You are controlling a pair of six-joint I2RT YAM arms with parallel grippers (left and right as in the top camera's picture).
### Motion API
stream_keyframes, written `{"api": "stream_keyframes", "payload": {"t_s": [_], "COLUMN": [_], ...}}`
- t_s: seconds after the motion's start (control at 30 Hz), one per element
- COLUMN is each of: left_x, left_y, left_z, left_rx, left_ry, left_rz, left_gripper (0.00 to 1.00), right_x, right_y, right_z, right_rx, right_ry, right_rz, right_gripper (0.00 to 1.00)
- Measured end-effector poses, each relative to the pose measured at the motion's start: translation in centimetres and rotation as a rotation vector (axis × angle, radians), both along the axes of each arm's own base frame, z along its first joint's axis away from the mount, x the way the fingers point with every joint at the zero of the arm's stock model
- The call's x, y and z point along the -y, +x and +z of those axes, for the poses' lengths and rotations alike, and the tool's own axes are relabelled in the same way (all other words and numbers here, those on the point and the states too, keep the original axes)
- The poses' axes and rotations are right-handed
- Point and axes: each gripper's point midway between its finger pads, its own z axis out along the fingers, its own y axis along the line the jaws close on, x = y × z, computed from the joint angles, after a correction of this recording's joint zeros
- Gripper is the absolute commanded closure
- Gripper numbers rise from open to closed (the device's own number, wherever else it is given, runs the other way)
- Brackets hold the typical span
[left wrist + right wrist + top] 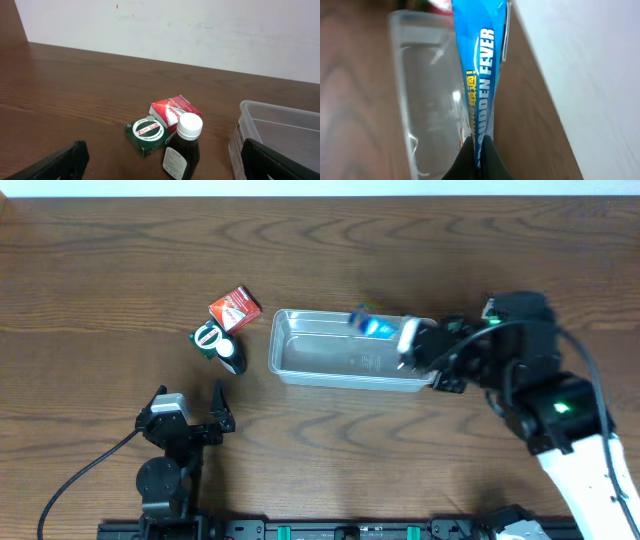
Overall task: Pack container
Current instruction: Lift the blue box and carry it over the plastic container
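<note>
The clear plastic container (300,365) lies in the middle of the table; its corner shows in the left wrist view (260,117) and its inside in the right wrist view (415,100). My right gripper (408,345) is shut on a blue packet (477,75), held over the container's right end; the packet also shows in the overhead view (375,326). My left gripper (190,415) is open and empty, near the front left. A dark bottle with a white cap (182,147), a green tin box (147,134) and a red box (175,110) lie left of the container.
The bottle (230,355), green box (208,337) and red box (235,307) sit close together just left of the container. A white wall runs along the table's far edge. Cables trail at the front left.
</note>
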Motion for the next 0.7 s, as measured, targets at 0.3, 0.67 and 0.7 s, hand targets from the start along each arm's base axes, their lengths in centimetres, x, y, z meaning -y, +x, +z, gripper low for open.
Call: {"api": "stream_keyframes", "payload": {"t_s": [0.3, 0.67, 0.7], "left_x": [0.0, 0.0, 0.0], "left_y": [0.0, 0.0, 0.0], "left_z": [0.0, 0.0, 0.0], "left_rx": [0.000, 0.000, 0.000], "left_ry": [0.000, 0.000, 0.000], "left_rz": [0.000, 0.000, 0.000], "left_gripper": [0.02, 0.02, 0.02], "right_x": [-2.0, -2.2, -2.2], "right_y": [2.9, 4.5, 4.5], "right_z": [-6.2, -10.9, -11.3], "right_rx": [-0.063, -0.147, -0.155], "right_ry": [-0.163, -0.238, -0.244], "right_rz": [0.068, 0.081, 0.085], "right_gripper": [0.99, 0.99, 0.99]}}
